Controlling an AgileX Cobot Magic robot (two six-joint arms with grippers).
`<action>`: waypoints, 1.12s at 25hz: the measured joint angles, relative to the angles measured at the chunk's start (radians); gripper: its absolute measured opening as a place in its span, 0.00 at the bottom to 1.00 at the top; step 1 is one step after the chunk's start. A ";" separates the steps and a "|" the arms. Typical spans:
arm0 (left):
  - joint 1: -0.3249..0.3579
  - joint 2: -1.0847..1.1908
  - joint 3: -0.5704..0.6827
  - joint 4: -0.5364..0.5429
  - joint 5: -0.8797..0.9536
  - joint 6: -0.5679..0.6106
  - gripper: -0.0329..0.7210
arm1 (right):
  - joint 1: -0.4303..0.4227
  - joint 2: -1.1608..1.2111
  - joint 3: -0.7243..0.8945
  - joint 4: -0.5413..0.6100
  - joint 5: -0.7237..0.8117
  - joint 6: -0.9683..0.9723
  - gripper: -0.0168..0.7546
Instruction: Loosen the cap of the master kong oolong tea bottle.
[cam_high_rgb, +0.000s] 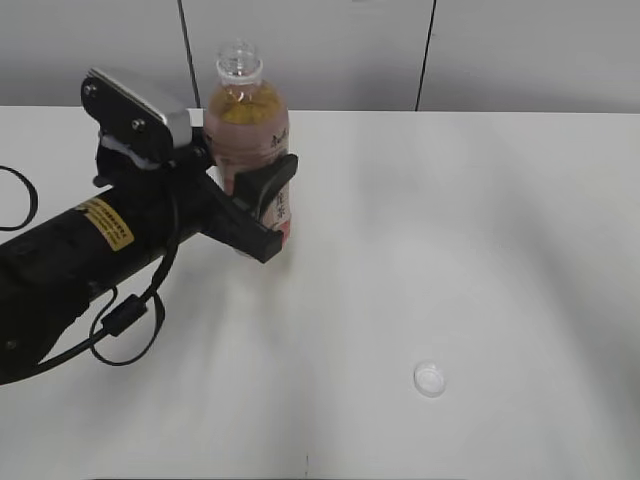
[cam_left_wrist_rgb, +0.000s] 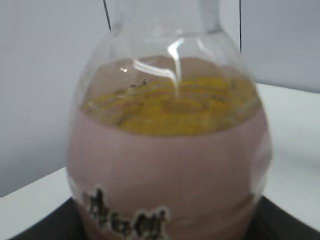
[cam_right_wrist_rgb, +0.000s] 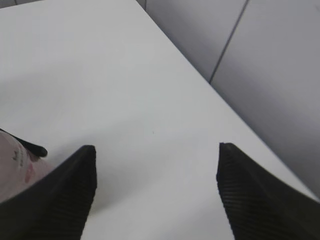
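I see the cap (cam_high_rgb: 430, 379) lying alone on the tabletop (cam_high_rgb: 480, 220), front right, well apart from the bottle (cam_high_rgb: 249, 130) — which is held upright in the air at the back left, neck open. My left hand (cam_high_rgb: 262, 212) pinches the bottle around its label. My right hand (cam_right_wrist_rgb: 155, 192) is spread wide over bare tabletop — holding nothing.

Bare robot test bench, lab-like.
Plain white table (cam_high_rgb: 480, 230), grey panelled wall (cam_high_rgb: 520, 50) at the far edge.

Left tool (cam_high_rgb: 262, 205) flanks bottle (cam_high_rgb: 247, 120); neck unobstructed; table (cam_high_rgb: 480, 230) rightward open.
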 joint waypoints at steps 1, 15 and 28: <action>0.000 0.000 0.001 -0.004 -0.015 -0.011 0.56 | -0.001 0.004 0.000 -0.065 0.011 0.097 0.76; 0.000 0.083 0.002 -0.008 -0.048 -0.111 0.56 | -0.001 0.011 0.108 -0.404 0.159 0.552 0.76; 0.000 0.201 0.002 0.003 -0.051 -0.115 0.56 | -0.001 0.011 0.124 -0.407 0.163 0.575 0.76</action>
